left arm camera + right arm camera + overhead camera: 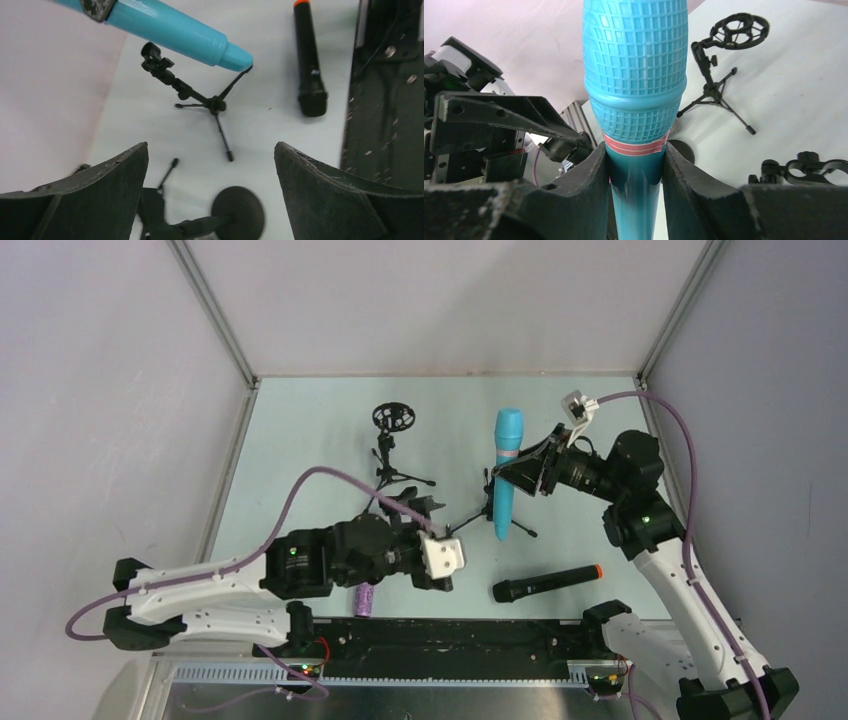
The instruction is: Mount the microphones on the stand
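One cyan microphone [636, 75], grid-textured bulbous head (pink band below), clamped in right gripper [636, 155], left gripper [211, 150] spread wide.

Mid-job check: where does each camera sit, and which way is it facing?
Top external: above and behind the bases, looking down on the table; left arm and right arm show.
Left wrist: on the left arm, looking down past its open left pincer at a tripod stand and black microphone.
Right wrist: looks along the blue microphone clamped in the right pincer, toward a ring-topped stand.
Shared: all three see the blue microphone.
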Robot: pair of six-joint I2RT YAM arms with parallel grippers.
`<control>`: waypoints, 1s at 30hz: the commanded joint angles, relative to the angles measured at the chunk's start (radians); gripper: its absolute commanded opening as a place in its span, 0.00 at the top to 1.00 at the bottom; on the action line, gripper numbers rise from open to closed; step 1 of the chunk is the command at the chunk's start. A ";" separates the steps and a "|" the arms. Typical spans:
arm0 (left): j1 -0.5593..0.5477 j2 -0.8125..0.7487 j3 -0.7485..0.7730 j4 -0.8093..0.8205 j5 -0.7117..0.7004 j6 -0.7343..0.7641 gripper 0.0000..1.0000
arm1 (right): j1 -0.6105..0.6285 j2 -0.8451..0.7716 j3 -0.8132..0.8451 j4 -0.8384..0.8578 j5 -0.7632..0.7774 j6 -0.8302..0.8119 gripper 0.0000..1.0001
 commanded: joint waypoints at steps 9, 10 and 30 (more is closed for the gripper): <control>0.271 0.177 0.274 0.037 0.226 -0.611 0.02 | -0.025 -0.121 0.010 -0.039 0.248 -0.056 1.00; 0.295 0.189 0.286 0.039 0.226 -0.634 0.02 | -0.027 -0.136 0.006 -0.045 0.262 -0.058 1.00; 0.438 0.687 0.651 -0.001 0.210 -0.771 0.02 | -0.069 -0.301 -0.076 -0.135 0.601 -0.071 1.00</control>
